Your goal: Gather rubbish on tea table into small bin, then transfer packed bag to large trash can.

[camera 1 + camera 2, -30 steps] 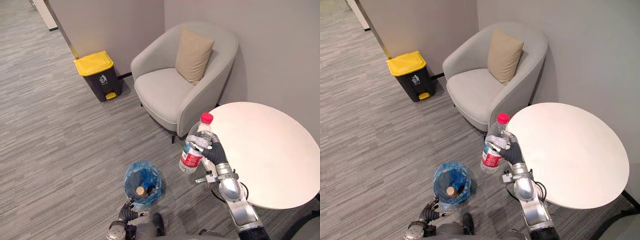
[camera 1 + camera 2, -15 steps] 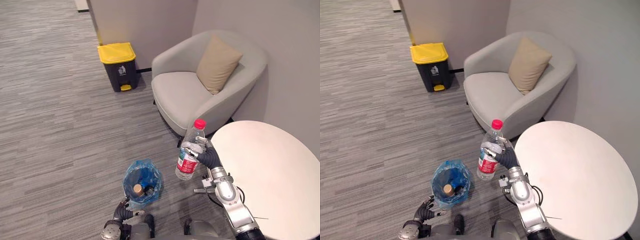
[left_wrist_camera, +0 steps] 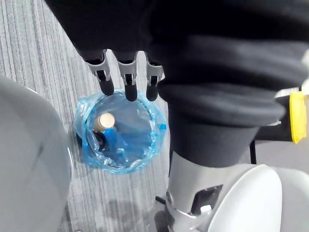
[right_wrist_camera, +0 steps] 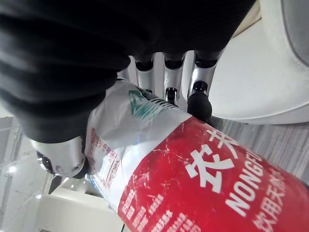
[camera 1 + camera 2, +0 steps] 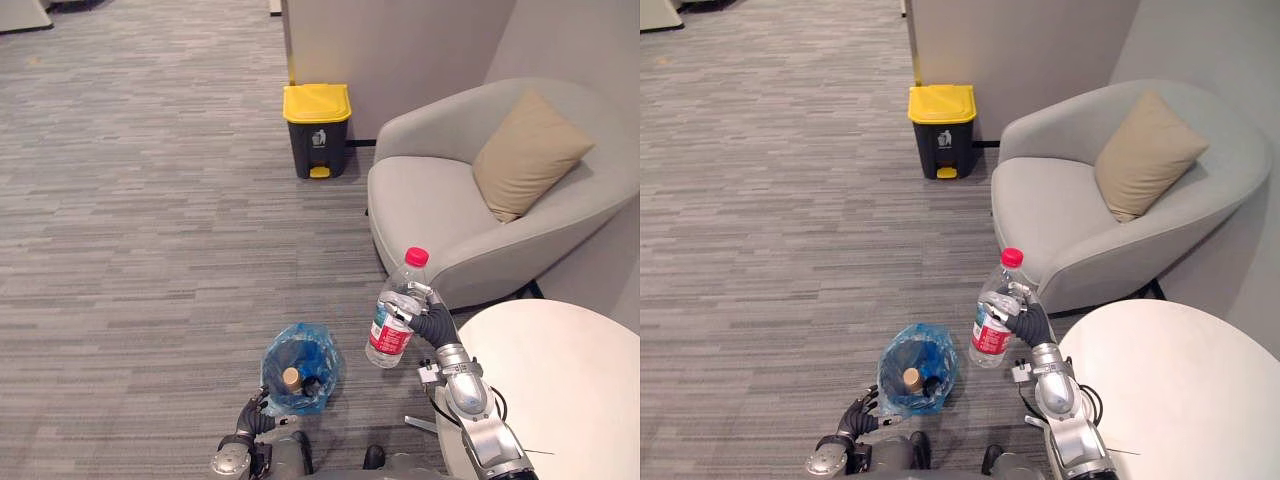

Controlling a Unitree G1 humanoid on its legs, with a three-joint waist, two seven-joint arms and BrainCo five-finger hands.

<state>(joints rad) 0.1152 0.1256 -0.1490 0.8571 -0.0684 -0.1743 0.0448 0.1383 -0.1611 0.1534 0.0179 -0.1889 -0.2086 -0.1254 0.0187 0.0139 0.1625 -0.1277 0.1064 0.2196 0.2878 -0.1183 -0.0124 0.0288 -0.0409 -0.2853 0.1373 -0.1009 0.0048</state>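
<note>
Bottle [image 5: 389, 336] upright, beside bin [image 5: 271, 371] | right hand [image 5: 436, 325] fingers clamped on bottle | left hand [image 5: 250, 420] fingers apart, by bin

Right hand [image 5: 430, 321] raised, curled round a bottle [image 5: 386, 335]; left hand [image 5: 248, 424] low, fingers loosely straight.

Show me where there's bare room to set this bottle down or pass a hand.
Free: the round table, bare beside the right hand holding the bottle; carpet between small bin and yellow-lidded trash can. Crowded: small bin, rubbish inside.
</note>
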